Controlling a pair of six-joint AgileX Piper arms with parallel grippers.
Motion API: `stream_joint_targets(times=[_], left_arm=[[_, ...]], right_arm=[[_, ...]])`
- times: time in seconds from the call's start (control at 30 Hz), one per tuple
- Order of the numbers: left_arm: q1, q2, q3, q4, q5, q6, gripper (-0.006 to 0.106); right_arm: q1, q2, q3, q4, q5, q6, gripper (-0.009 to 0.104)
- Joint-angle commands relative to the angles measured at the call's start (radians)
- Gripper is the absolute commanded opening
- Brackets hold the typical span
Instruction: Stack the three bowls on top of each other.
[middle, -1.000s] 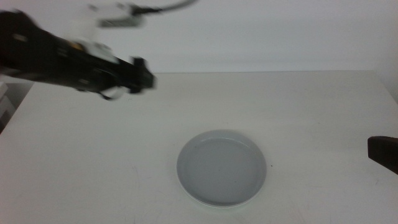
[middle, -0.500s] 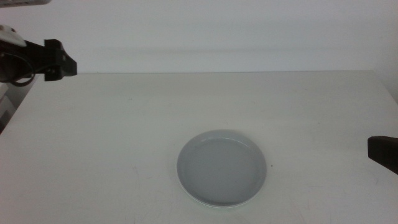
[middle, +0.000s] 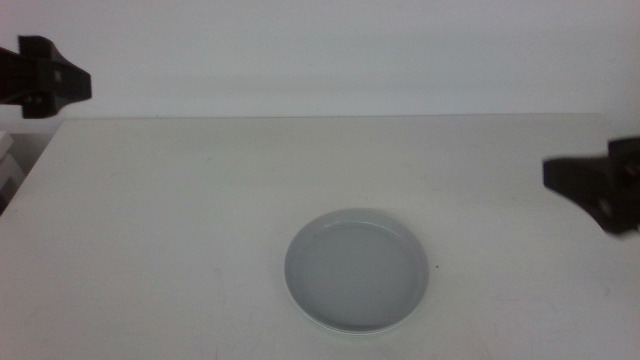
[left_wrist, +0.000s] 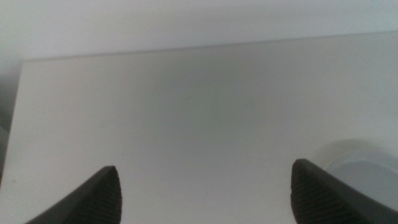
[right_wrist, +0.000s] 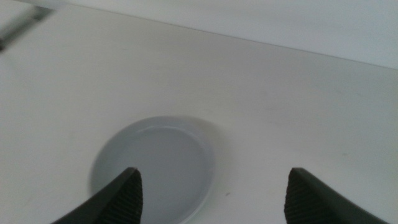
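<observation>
We see one bowl (middle: 357, 270) only: pale grey-white, shallow, upright on white bench (middle: 180, 230), toward near edge, a bit right of centre. Whether other bowls sit under it, we cannot tell.

Left hand (middle: 62, 86) high at far-left corner of bench, well apart from bowl; its wrist view shows jaws spread wide, nothing between them, bowl rim (left_wrist: 364, 165) beside one jaw.

Right hand (middle: 578, 180) in from right side, above bench, clear of bowl; jaws wide apart, empty, bowl (right_wrist: 155, 165) ahead of them.
</observation>
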Motion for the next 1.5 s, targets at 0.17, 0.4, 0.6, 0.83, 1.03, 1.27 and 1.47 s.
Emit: stream_joint_targets(times=[0.17, 0.4, 0.6, 0.83, 1.03, 1.27, 1.47], left_arm=[[0.002, -0.095, -0.023, -0.014, -0.043, 0.028, 0.104], [0.002, -0.239, 0.037, -0.013, -0.081, 0.058, 0.104], [0.002, -0.399, 0.238, -0.012, -0.198, 0.068, 0.104], [0.002, -0.561, 0.458, -0.059, -0.290, 0.107, 0.104], [0.002, -0.679, 0.583, -0.187, -0.335, 0.182, 0.104], [0.002, -0.702, 0.593, -0.222, -0.340, 0.197, 0.104], [0.002, -0.702, 0.593, -0.224, -0.313, 0.197, 0.104]], right_arm=[[-0.125, 0.167, -0.188, -0.124, -0.101, 0.064, 0.057], [-0.303, 0.125, -0.185, 0.005, -0.065, -0.085, 0.057], [-0.322, -0.053, -0.025, 0.028, -0.149, -0.158, 0.057], [-0.322, -0.289, 0.205, 0.015, -0.217, -0.159, 0.057], [-0.322, -0.418, 0.305, 0.007, -0.234, -0.159, 0.057], [-0.322, -0.451, 0.311, 0.008, -0.222, -0.158, 0.057], [-0.322, -0.451, 0.311, 0.008, -0.222, -0.158, 0.057]])
